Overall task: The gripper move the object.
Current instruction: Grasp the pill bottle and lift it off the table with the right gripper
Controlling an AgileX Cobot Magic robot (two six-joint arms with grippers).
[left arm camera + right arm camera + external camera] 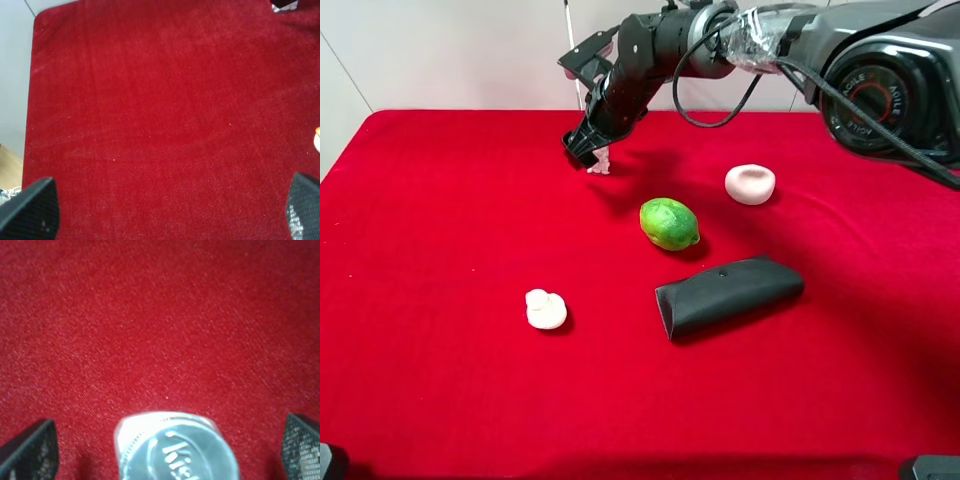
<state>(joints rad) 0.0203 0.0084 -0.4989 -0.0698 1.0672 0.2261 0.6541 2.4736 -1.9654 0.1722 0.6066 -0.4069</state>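
We see a matt red cloth [440, 300] with a short velvety nap, and on the bottle [172, 447] a bright silver metal cap [185, 460] with raised lettering. The pads [30, 452] of the right gripper [588, 150] are black with a fine mesh texture, and the arm shell [910, 45] is smooth glossy plastic. The green fruit [668, 222] looks slightly glossy, the black pouch [730, 295] smooth and matt like leather, and the white lump [546, 309] and pale bowl-shaped piece [750, 183] matt.

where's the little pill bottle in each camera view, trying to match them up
Exterior high: the bottle stands at the far side of the cloth, left of centre, under the right gripper.
Left wrist: probably the pale bit in the picture's top right corner, mostly cut off.
Right wrist: its silver cap at bottom centre, between the open jaws.
Shared landmark: the red cloth.
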